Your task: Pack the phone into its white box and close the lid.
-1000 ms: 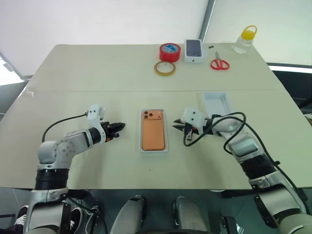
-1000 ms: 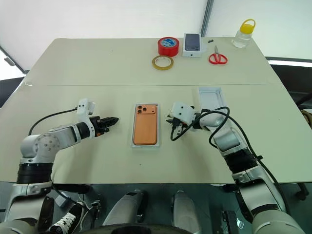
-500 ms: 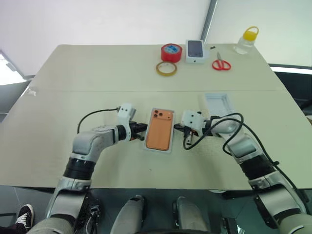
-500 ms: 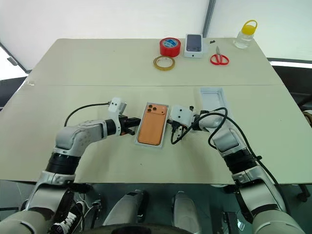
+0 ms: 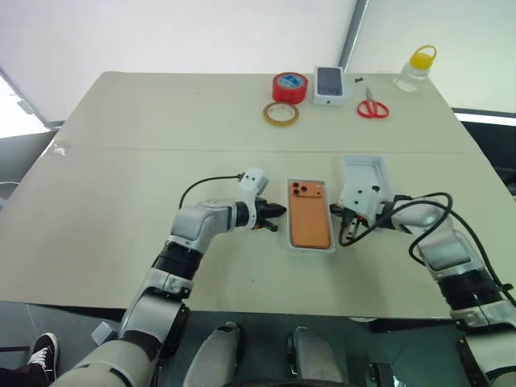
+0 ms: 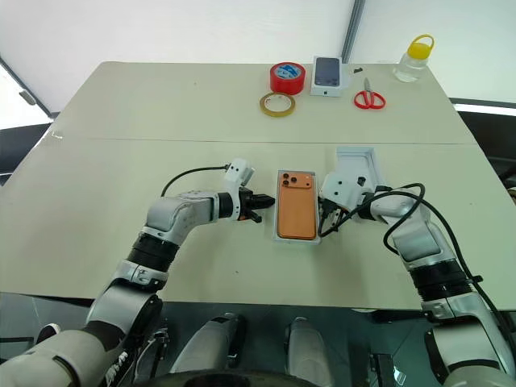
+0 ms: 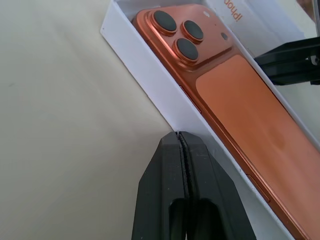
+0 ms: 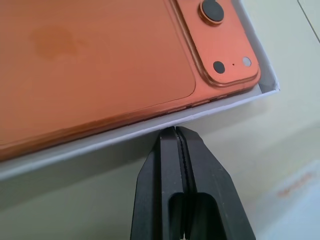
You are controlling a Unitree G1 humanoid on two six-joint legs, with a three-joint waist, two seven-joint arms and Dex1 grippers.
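- Left wrist view puts you right on it: the phone [image 7: 235, 100] lies back-up inside the white box [image 7: 150, 75], lenses showing, near the middle of the table [image 5: 121, 161].
- Treat the phone as stiff, smooth and probably slippery, and already seated; I would leave it alone.
- Expect the white box to be light cardboard with low, thin walls that will likely skid or dent under a sideways push.
- Your left pincer [image 7: 181, 137] has its fingers pressed together, empty, the tip at the box's outer long wall.
- Your right pincer [image 8: 176, 132] is likewise closed on nothing, its tip against the opposite long wall.
- Look just beyond the right pincer for the lid [image 5: 364, 171], lying open-side up.
- Judge the lid light and flexible too; take it by its long walls, gently, so it does not buckle.
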